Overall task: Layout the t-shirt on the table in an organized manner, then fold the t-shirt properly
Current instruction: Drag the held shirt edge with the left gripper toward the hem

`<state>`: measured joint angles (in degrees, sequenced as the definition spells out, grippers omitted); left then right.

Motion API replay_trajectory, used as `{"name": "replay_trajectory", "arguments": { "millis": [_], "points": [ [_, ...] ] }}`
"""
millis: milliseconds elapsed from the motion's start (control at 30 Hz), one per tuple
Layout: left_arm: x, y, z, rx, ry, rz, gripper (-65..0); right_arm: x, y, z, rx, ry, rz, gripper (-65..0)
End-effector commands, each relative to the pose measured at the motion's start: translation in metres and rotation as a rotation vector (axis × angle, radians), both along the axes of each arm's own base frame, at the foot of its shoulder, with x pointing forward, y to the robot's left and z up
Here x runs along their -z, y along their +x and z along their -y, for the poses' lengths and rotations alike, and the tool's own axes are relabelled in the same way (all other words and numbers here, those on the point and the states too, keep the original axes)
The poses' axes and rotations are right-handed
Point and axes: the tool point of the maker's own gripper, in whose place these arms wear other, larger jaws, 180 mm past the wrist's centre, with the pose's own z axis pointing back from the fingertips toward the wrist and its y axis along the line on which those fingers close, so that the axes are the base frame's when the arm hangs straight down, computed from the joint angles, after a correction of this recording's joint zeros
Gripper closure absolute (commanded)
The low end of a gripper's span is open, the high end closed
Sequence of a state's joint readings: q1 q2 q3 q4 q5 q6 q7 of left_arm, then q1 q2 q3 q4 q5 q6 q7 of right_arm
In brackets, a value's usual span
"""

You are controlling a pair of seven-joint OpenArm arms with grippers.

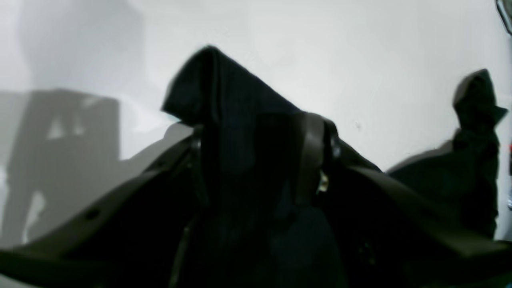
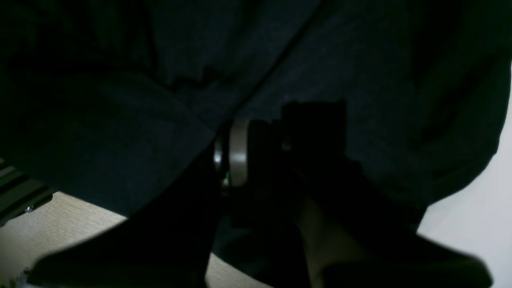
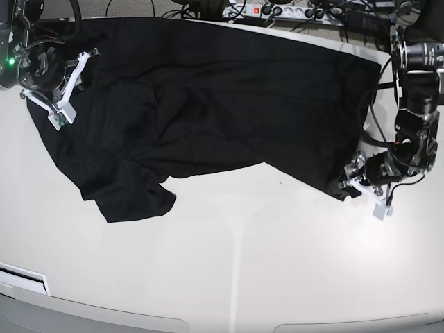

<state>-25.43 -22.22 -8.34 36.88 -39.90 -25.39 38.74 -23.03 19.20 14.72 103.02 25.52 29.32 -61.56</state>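
T-shirt point(image 3: 208, 104) lies spread across the far half of the counter point(image 3: 243, 270), black cloth mostly flat but rumpled through the middle, with one flap folded out toward the near edge on the right arm's side.

Each arm is at an opposite edge, which reads as setting up a stretch-out grip for the layout step. The left end effector point(image 3: 355, 182) sits low at the corner of cloth nearest it; the left wrist view shows a bunched peak of shirt point(image 1: 224, 96) standing up between its fingers, but they are not yet closed on the t-shirt. The right end effector point(image 3: 59, 94) is at the far corner on its side. Its wrist view is almost filled with dark fabric point(image 2: 160, 80) lying below the fingers, which stand close together, but whether cloth is actually pinched between them I cannot tell.

Holding two opposite edges would let the arms pull apart and draw out the middle wrinkles, so my judgement is that laying flat is under way and folding has not begun.

No brand, label or legible writing shows on the shirt or counter. A power strip point(image 3: 291, 10) and cables lie beyond the far edge; its markings are too small to read.
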Motion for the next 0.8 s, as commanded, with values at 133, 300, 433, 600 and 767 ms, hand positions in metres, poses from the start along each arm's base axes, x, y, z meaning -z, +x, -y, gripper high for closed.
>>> {"name": "replay_trajectory", "arguments": {
  "millis": [133, 300, 433, 600, 767],
  "points": [
    [-0.022, 0.024, -0.011, -0.026, 0.026, 0.064, -15.5, -0.007, 0.007, 0.004, -0.007, -0.011, 0.03, -12.2],
    [-0.024, 0.028, -0.015, -0.055, 0.032, 0.065, 0.0, -0.007, 0.007, 0.004, -0.007, -0.011, 0.03, -12.2],
    [-0.027, 0.029, -0.014, -0.048, 0.026, 0.065, 0.0, -0.007, 0.007, 0.004, -0.007, -0.011, 0.03, -12.2],
    [-0.047, 0.039, -0.003, 0.035, 0.019, 0.127, 0.0, -0.008, 0.007, 0.004, -0.007, -0.01, 0.033, -12.2],
    [-0.077, 0.051, 0.016, 0.16, -0.04, 0.177, 0.0, -0.009, 0.01, 0.002, -0.006, -0.003, 0.051, -12.2]
  ]
}}
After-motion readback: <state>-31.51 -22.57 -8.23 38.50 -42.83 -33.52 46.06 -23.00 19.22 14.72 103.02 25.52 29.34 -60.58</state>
